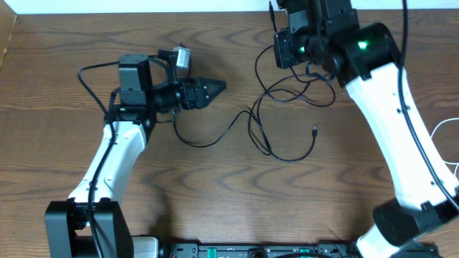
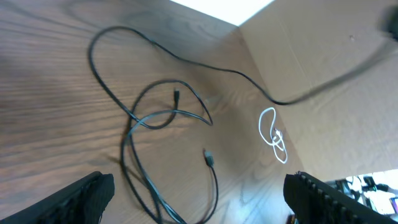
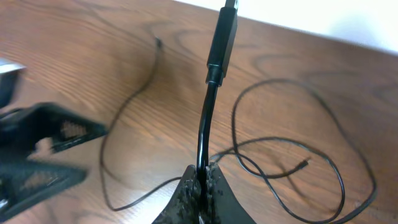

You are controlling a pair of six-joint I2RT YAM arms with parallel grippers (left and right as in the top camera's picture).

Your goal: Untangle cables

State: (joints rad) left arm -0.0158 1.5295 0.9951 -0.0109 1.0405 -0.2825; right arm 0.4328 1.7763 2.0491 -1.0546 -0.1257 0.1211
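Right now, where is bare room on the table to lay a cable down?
Bare wood: the far-left corner of the table behind the left arm, and the near strip below the black cables, between that arm and the right arm. Crowded: from the left gripper across to the right gripper, where loops cross.

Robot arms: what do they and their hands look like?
Both arms have white link shells with black joints and bases. The left arm carries a looping black cable; the right arm shows a green light. The left hand and right hand are black.
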